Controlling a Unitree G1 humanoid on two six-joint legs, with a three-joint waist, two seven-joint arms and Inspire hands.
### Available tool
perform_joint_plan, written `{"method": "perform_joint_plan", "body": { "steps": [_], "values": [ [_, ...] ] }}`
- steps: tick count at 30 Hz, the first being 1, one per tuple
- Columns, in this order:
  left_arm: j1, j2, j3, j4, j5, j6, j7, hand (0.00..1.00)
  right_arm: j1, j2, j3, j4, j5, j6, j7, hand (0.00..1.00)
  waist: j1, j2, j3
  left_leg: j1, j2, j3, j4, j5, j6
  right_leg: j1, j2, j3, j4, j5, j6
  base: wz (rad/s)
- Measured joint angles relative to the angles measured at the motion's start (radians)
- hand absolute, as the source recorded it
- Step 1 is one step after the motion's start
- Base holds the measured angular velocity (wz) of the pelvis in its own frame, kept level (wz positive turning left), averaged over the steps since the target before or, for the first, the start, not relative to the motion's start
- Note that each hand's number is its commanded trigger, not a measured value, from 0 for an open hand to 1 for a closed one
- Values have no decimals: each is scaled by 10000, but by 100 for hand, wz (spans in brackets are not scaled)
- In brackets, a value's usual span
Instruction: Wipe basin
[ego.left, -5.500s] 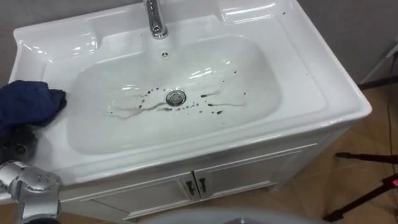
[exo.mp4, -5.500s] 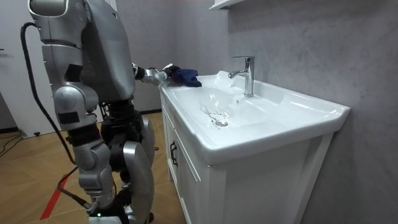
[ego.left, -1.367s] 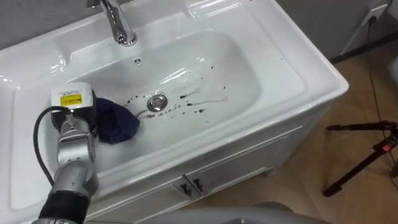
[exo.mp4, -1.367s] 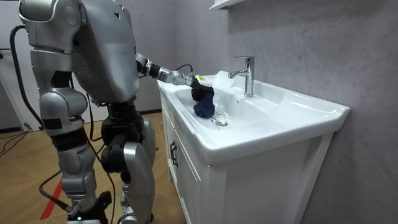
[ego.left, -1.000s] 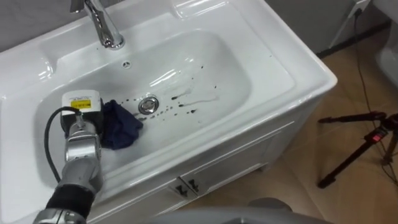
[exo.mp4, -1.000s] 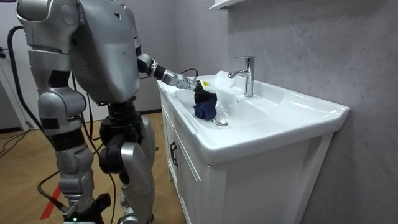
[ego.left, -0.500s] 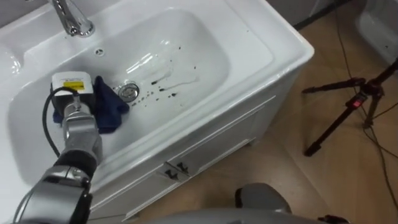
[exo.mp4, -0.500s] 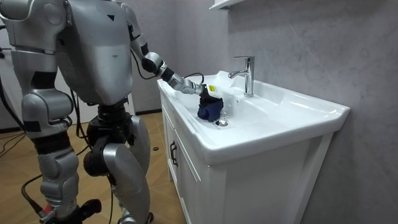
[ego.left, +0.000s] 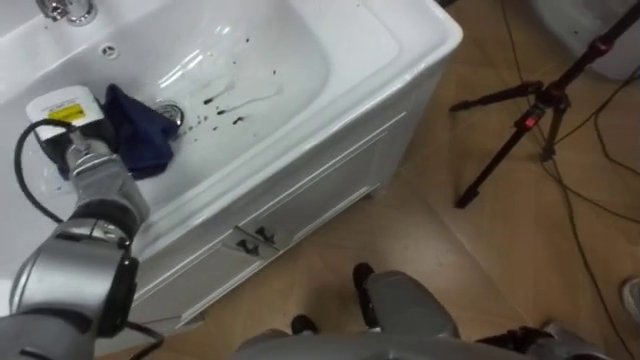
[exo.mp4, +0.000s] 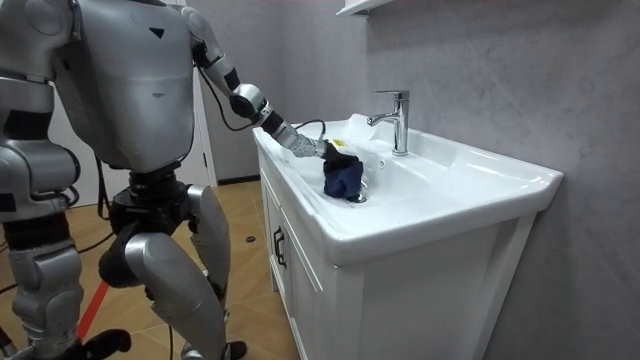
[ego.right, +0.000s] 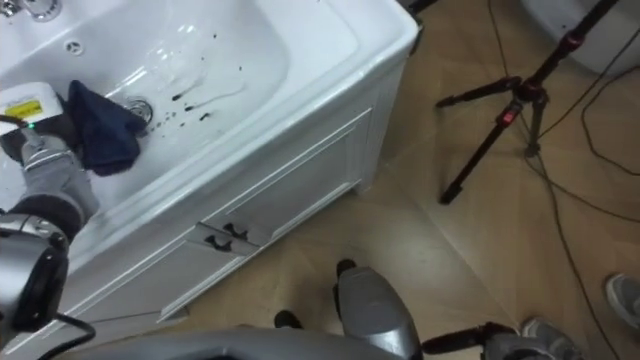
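My left hand reaches into the white basin from the left, with its back and a white tag facing up. It is shut on a bunched dark blue cloth, which rests on the basin floor just left of the metal drain. Dark specks and streaks lie on the basin floor right of the drain. In the room view the left hand holds the cloth low in the bowl, in front of the chrome tap. In the right eye view the cloth lies beside the drain.
The basin tops a white cabinet with two doors and small handles. A black tripod and cables stand on the wooden floor to the right. A grey wall runs behind the tap. I stand at the cabinet's front left corner, leaning in.
My left hand has pushed the cloth along the basin floor towards the drain. The eye views have swung right and down, bringing in the floor and tripod. I have stepped and leaned closer.
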Motion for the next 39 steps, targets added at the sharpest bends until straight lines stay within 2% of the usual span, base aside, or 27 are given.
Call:
{"method": "perform_joint_plan", "body": {
  "steps": [3, 5, 7, 9, 14, 16, 19, 24, 30, 32, 33, 34, 35, 39],
  "values": [
    [-447, -120, -1, 428, -1217, -209, 219, 100, -196, 0, 51, 48, 30, -109, -49, 0, -94, 4, 2, -33, -1, -4, 3, 66, -74, -20, 12, -27, -27, 58, -60, 0],
    [-568, -202, 7, 428, -1983, -537, 391, 100, -271, 0, 50, -14, 328, -266, -137, 0, -133, 7, 4, -36, 30, -8, 12, 89, -65, -16, 34, -48, -32, 85, -136, 0],
    [-619, -307, -3, 426, -2289, -825, 442, 100, -311, 5, 50, -19, 521, -368, -140, 0, -190, 5, 5, -42, 28, -17, 17, 102, -60, -16, 40, -57, -29, 84, -183, 4],
    [-693, -329, -15, 488, -2484, -835, 490, 100, -379, 15, 50, 4, 739, -419, -127, 0, -335, 16, 8, -42, 34, -41, 50, 96, -73, -21, 49, -60, -9, 70, -205, 6],
    [-992, -270, -18, 537, -2985, -963, 491, 100, -340, 11, 52, 49, 1055, -498, -62, 0, -386, 49, 28, -299, 48, -81, 186, 47, -101, -227, 69, -50, -1, 93, -211, -1],
    [-1151, -296, -27, 537, -3150, -978, 555, 100, -334, -2, 51, 53, 1064, -508, -46, 0, -452, 94, 76, -350, 40, -56, 191, 51, -98, -263, 57, -63, -15, 123, -206, 0],
    [-1161, -297, -68, 538, -3217, -1164, 834, 100, -291, -3, 49, 70, 1114, -602, -46, 0, -608, 140, 83, -374, 40, -34, 175, 54, -79, -289, 61, -41, -30, 127, -205, 0],
    [-1192, -340, -174, 526, -3168, -1162, 919, 100, -120, 0, 50, 88, 1330, -679, -137, 0, -645, 159, 104, -390, 44, -26, 163, 53, -84, -306, 59, -47, -20, 125, -203, 1],
    [-1515, -358, -1307, 512, -2716, -1166, 863, 100, -174, -8, 39, 163, 1403, -748, 128, 0, -939, 168, 107, -380, 46, -29, 204, 20, -76, -257, 59, -47, -47, 117, -186, 1],
    [-1788, -549, -1541, 510, -1994, -1195, 797, 100, -160, -26, 41, 180, 1409, -843, 191, 0, -1127, 275, 184, -292, 49, -38, 191, 8, -38, -134, 75, -25, -146, 138, -160, -5],
    [-1827, -601, -1622, 501, -1816, -1223, 793, 100, -155, -42, 41, 180, 1411, -856, 212, 0, -1169, 328, 197, -287, 51, -38, 189, 5, -33, -110, 84, -8, -184, 148, -147, -9],
    [-1914, -740, -1689, 456, -1368, -1244, 781, 100, -160, -62, 40, 180, 1405, -889, 249, 0, -1210, 438, 255, -267, 51, -3, 185, -16, -10, -69, 90, 22, -219, 156, -128, -7],
    [-1944, -810, -1792, 334, -978, -1242, 753, 100, -142, -58, 41, 186, 1365, -893, 275, 0, -1226, 537, 277, -240, 42, 11, 181, -40, 8, -50, 85, 40, -216, 145, -103, -5],
    [-1956, -835, -1847, 231, -216, -1242, 516, 100, -105, -20, 40, 276, 1253, -895, 449, 0, -1232, 625, 275, -116, 14, 100, 64, -64, 34, -10, 73, 126, -199, 106, -44, -5]
  ]
}}
